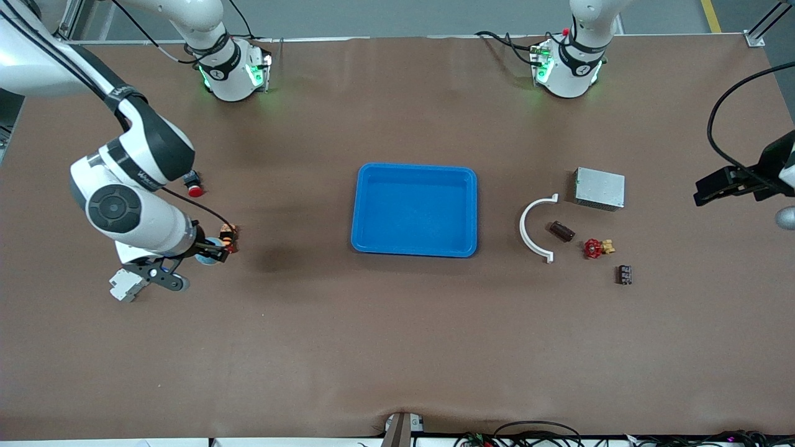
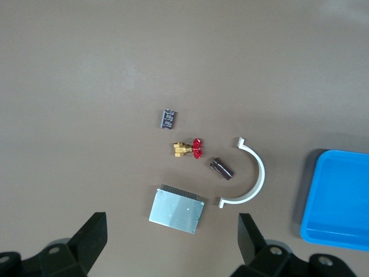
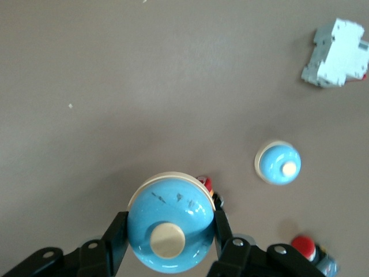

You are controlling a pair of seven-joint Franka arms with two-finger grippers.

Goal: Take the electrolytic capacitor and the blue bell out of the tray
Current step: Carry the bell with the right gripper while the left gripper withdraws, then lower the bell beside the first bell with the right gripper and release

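Bell (image 3: 170, 225), blue: clamped dome-up in right gripper (image 3: 170, 231) over the table's right-arm end, well clear of empty tray (image 1: 366, 205). Left gripper (image 2: 173, 242) waits, released.

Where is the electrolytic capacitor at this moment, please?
In the front view, the electrolytic capacitor lies on the table toward the left arm's end, outside the tray, between the white curved clip and the red-handled brass valve.
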